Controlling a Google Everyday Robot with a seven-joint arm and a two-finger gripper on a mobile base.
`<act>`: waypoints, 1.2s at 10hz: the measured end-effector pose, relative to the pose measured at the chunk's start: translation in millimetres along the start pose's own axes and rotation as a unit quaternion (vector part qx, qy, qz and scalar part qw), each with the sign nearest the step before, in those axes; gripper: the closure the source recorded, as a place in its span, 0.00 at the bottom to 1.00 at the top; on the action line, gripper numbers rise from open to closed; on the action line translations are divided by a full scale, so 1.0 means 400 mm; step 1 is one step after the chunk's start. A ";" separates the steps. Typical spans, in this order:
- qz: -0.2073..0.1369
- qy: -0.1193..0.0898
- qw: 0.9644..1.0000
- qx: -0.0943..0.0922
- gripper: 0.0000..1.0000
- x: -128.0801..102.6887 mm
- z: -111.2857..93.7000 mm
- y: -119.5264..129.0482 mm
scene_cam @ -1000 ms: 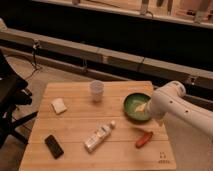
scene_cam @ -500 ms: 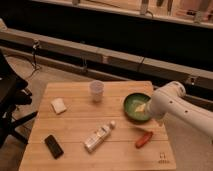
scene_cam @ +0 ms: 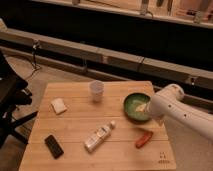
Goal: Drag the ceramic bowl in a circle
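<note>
Camera view: tool (scene_cam: 144, 107) is above the green ceramic bowl (scene_cam: 131, 107), spread or pinched I cannot tell

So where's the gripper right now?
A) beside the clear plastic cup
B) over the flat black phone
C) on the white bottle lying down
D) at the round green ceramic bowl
D: the gripper, at the end of the white robot arm, hovers over the right side of the round green ceramic bowl on the wooden table.
</note>
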 end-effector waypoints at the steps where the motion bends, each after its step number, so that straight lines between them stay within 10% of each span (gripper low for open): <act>1: 0.004 0.004 1.000 0.000 0.20 0.006 0.007 0.001; 12: 0.050 -0.080 0.995 -0.027 0.29 0.097 0.195 0.012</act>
